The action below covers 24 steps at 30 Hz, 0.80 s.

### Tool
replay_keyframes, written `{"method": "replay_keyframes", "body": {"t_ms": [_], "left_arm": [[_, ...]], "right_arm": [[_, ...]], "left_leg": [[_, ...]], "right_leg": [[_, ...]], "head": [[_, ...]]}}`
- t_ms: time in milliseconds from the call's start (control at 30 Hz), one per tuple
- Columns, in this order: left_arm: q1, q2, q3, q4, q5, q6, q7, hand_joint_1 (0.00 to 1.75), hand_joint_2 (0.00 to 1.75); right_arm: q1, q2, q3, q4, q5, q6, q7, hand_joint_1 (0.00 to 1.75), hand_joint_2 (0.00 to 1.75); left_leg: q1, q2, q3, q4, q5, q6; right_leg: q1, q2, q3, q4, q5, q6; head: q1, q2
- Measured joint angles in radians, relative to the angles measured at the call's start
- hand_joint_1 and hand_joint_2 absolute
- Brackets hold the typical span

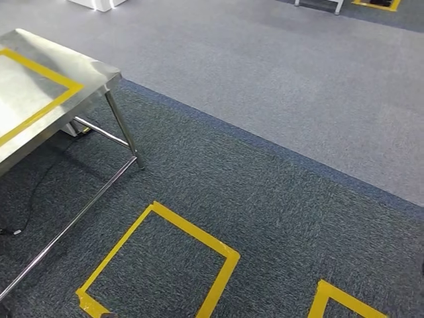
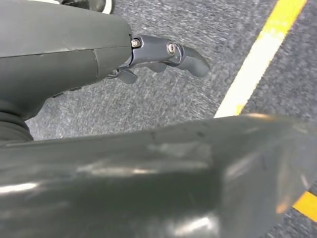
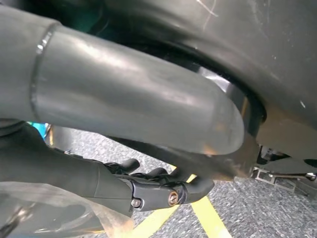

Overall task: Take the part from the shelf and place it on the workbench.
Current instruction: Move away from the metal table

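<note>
The workbench [image 1: 30, 126] is a shiny steel table at the left of the head view, with a yellow tape outline [image 1: 50, 99] on its top and nothing on the part that shows. My left hand [image 2: 160, 57] hangs over grey carpet with its dark fingers [image 2: 188, 59] stretched out and nothing in them. My right hand [image 3: 157, 188] also hangs low, its fingers [image 3: 186, 191] nearly straight and nothing between them. A bit of clear film [image 3: 75, 213] shows beside that hand. I see no part and no shelf.
Dark carpet carries two yellow tape squares [image 1: 159, 265] [image 1: 345, 301] near my feet. A black cable [image 1: 30, 199] lies under the workbench by its slanted steel legs [image 1: 122, 129]. Lighter carpet [image 1: 280, 73] stretches beyond, with white furniture bases [image 1: 100, 4] [image 1: 320, 4] at the far edge.
</note>
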Motion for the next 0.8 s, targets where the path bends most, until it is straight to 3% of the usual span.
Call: {"method": "replay_keyframes", "body": {"t_ms": [67, 133, 167, 200, 267, 300, 333, 400, 467, 533, 600, 667, 700, 733, 800], "left_arm": [[-0.001, 0.0, 0.001, 0.0, 0.0, 0.0, -0.001, 0.0, 0.0], [0.004, -0.001, 0.002, 0.0, 0.0, 0.0, -0.002, 0.0, 0.0], [0.006, -0.001, 0.002, 0.0, 0.0, 0.0, -0.002, 0.0, 0.0], [0.007, -0.002, 0.002, 0.0, 0.0, 0.0, -0.002, 0.0, 0.0], [0.007, -0.002, 0.003, 0.0, 0.0, 0.002, -0.002, 0.0, 0.0], [0.007, 0.0, 0.004, 0.0, 0.0, 0.003, -0.002, 0.0, 0.0], [0.007, 0.0, 0.005, 0.001, 0.0, 0.004, -0.002, 0.0, 0.0], [0.006, 0.001, 0.006, 0.001, -0.001, 0.006, -0.002, 0.0, 0.0], [0.003, -0.002, 0.006, 0.001, -0.003, 0.006, -0.002, 0.0, 0.0], [0.001, -0.005, 0.006, 0.001, -0.006, 0.006, -0.001, 0.0, 0.0], [0.002, -0.006, 0.006, 0.001, -0.008, 0.006, 0.002, 0.0, 0.0], [0.005, -0.007, 0.006, 0.001, -0.01, 0.006, 0.006, 0.0, 0.0], [0.005, -0.007, 0.006, 0.002, -0.011, 0.005, 0.007, 0.0, 0.0], [0.004, -0.008, 0.006, 0.002, -0.013, 0.005, 0.007, 0.0, 0.0], [0.002, -0.009, 0.006, 0.002, -0.017, 0.004, 0.008, 0.0, 0.0]], "right_arm": [[-0.004, 0.0, 0.0, 0.0, 0.0, 0.002, 0.001, 0.0, 0.0], [-0.008, 0.0, 0.0, 0.0, 0.0, 0.004, 0.001, 0.0, 0.0], [-0.007, 0.0, 0.0, 0.0, 0.0, 0.006, 0.001, 0.0, 0.0], [-0.006, 0.0, 0.0, 0.0, 0.0, 0.008, 0.002, 0.0, 0.0], [-0.005, 0.002, 0.0, 0.0, 0.001, 0.01, 0.004, 0.0, 0.0], [-0.006, 0.003, 0.0, 0.0, 0.002, 0.01, 0.006, 0.0, 0.0], [-0.008, 0.005, 0.0, 0.0, 0.002, 0.01, 0.009, 0.0, 0.0], [-0.01, 0.007, 0.0, 0.0, 0.003, 0.009, 0.016, 0.0, 0.0], [-0.01, 0.007, 0.0, 0.0, 0.005, 0.005, 0.024, 0.0, 0.0], [-0.009, 0.006, 0.0, 0.0, 0.006, 0.001, 0.031, 0.0, 0.0], [-0.012, 0.003, 0.0, 0.0, 0.006, -0.002, 0.035, 0.0, 0.0], [-0.015, 0.001, -0.001, 0.0, 0.007, -0.005, 0.038, 0.0, 0.0], [-0.015, 0.0, -0.001, 0.0, 0.007, -0.007, 0.039, 0.0, 0.0], [-0.015, -0.001, -0.001, 0.0, 0.007, -0.009, 0.043, 0.0, 0.0], [-0.014, -0.003, -0.001, 0.0, 0.008, -0.015, 0.053, 0.0, 0.0]], "left_leg": [[0.004, -0.061, -0.036, 0.091, -0.06, -0.006], [0.004, -0.092, -0.095, 0.227, -0.121, -0.005], [0.004, -0.095, -0.113, 0.266, -0.128, -0.004], [0.003, -0.098, -0.115, 0.268, -0.114, -0.001], [0.0, -0.118, -0.072, 0.166, -0.039, 0.011], [0.0, -0.144, -0.044, 0.101, -0.008, 0.019], [0.0, -0.168, -0.021, 0.045, 0.012, 0.024], [-0.001, -0.19, -0.004, 0.0, 0.014, 0.028], [-0.001, -0.166, -0.001, -0.014, 0.016, 0.027], [0.003, -0.138, 0.004, -0.029, 0.022, 0.032], [0.003, -0.106, 0.007, -0.034, 0.023, 0.037], [0.002, -0.07, 0.007, -0.033, 0.022, 0.038], [0.003, -0.053, 0.008, -0.033, 0.021, 0.037], [0.003, -0.039, 0.009, -0.032, 0.02, 0.035], [0.003, -0.016, 0.011, -0.029, 0.015, 0.028]], "right_leg": [[-0.002, 0.021, 0.0, -0.002, 0.007, -0.013], [0.001, 0.048, -0.004, -0.002, 0.011, -0.02], [0.003, 0.063, -0.006, -0.001, 0.012, -0.021], [0.005, 0.078, -0.006, 0.0, 0.013, -0.022], [0.008, 0.109, -0.005, 0.002, 0.013, -0.022], [0.01, 0.122, -0.005, 0.004, 0.013, -0.021], [0.01, 0.136, -0.008, 0.007, 0.014, -0.018], [0.005, 0.161, -0.021, 0.01, 0.019, -0.007], [0.001, 0.172, -0.035, 0.012, 0.023, 0.005], [0.005, 0.128, -0.059, 0.051, -0.003, 0.015], [0.007, 0.07, -0.111, 0.162, -0.064, 0.025], [0.004, 0.053, -0.159, 0.271, -0.105, 0.035], [0.001, 0.049, -0.159, 0.282, -0.1, 0.039], [-0.001, 0.041, -0.14, 0.254, -0.078, 0.043], [-0.005, 0.001, -0.068, 0.126, -0.021, 0.049]], "head": [[-0.004, 0.0], [-0.006, 0.0], [-0.007, 0.0], [-0.007, 0.0], [-0.007, 0.0], [-0.007, 0.0], [-0.007, 0.0], [-0.008, 0.0], [-0.01, 0.0], [-0.006, 0.0], [-0.002, 0.0], [-0.001, 0.0], [-0.001, 0.0], [-0.001, 0.0], [0.0, 0.0]]}}
